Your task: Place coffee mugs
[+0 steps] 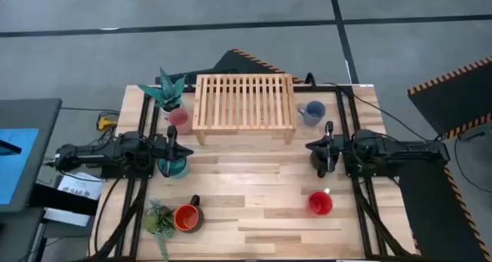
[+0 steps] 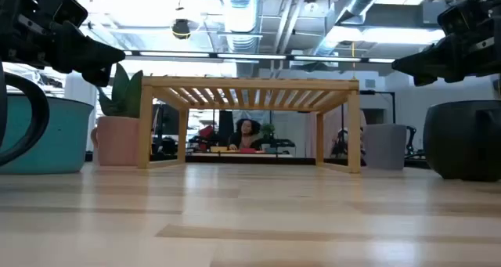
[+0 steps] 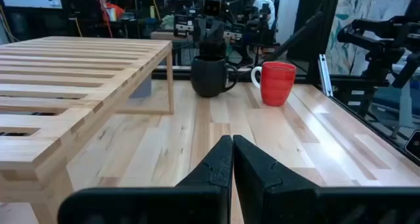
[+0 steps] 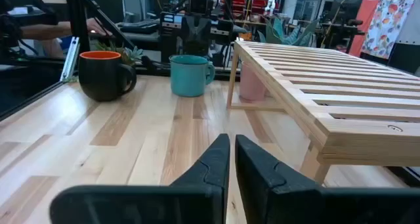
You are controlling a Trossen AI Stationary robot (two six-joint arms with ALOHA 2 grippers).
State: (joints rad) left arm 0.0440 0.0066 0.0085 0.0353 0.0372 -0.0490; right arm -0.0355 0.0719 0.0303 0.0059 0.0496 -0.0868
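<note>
Both arms lie stretched low over the wooden table (image 1: 254, 193), pointing inward toward each other from opposite sides. The left gripper (image 1: 174, 144) hangs directly above the teal mug (image 1: 174, 167) on the left side of the table; in the left wrist view its two fingers (image 3: 213, 171) are pressed together with nothing between them. The right gripper (image 1: 324, 148) hangs above the black mug (image 3: 210, 76), which it mostly hides from overhead; its fingers (image 4: 216, 161) in the right wrist view are likewise closed on nothing.

A slatted wooden rack (image 1: 245, 104) stands at the far middle of the table. The pink mug (image 1: 179, 120) sits just beside the rack's left end, next to a potted plant (image 1: 168, 89) with pointed teal leaves. The grey-blue mug (image 1: 312, 113) stands just off the rack's right end. The red mug (image 1: 320, 203) sits on the near right part of the table, apart from the right gripper. The orange mug (image 1: 187, 217), orange inside and dark outside, stands near the front left, touching or just beside a small green plant (image 1: 159, 218).

In the low view a person (image 2: 245, 134) sits far behind the rack.
</note>
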